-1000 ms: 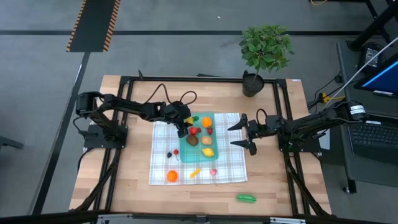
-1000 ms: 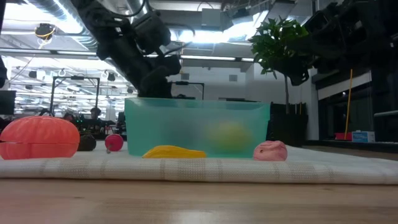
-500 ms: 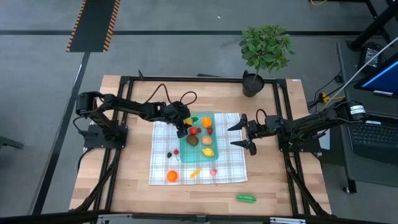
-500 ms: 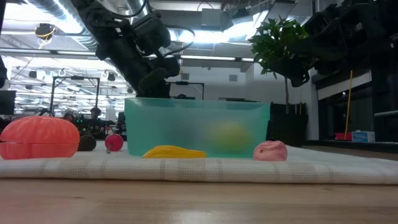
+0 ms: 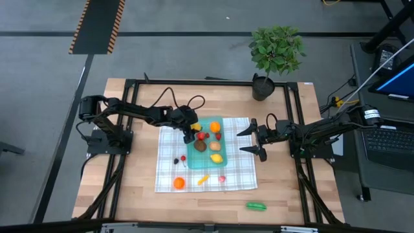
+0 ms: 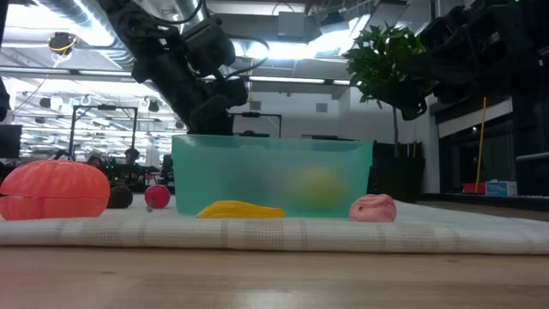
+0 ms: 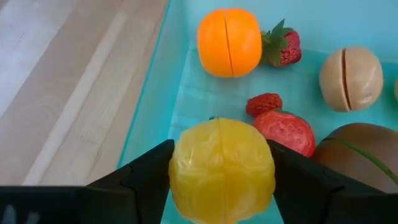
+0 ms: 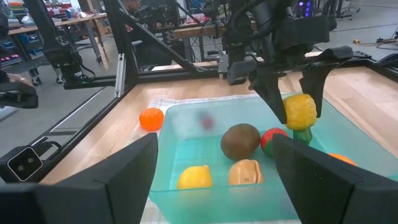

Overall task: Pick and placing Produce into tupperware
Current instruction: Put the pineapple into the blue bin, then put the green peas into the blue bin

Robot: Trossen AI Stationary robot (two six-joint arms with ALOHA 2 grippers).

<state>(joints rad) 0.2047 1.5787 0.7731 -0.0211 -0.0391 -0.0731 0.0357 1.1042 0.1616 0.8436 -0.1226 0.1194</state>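
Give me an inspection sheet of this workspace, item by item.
Surface: pale wooden table, white-and-grey checked cloth in the middle.
Job's things: translucent teal tupperware holds several toy fruits; small orange pumpkin, yellow piece and pink piece lie on the cloth.
Clutter: green pod on bare wood; leafy potted plant at the far edge.
Grippers: left gripper over the tupperware, yellow bumpy fruit between its fingers; right gripper open beside the cloth.
Cables: black loops along the left arm.
Surroundings: laptop, grey floor.

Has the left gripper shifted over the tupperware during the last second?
No, barely: the left gripper with the yellow fruit has stayed almost still over the tupperware.
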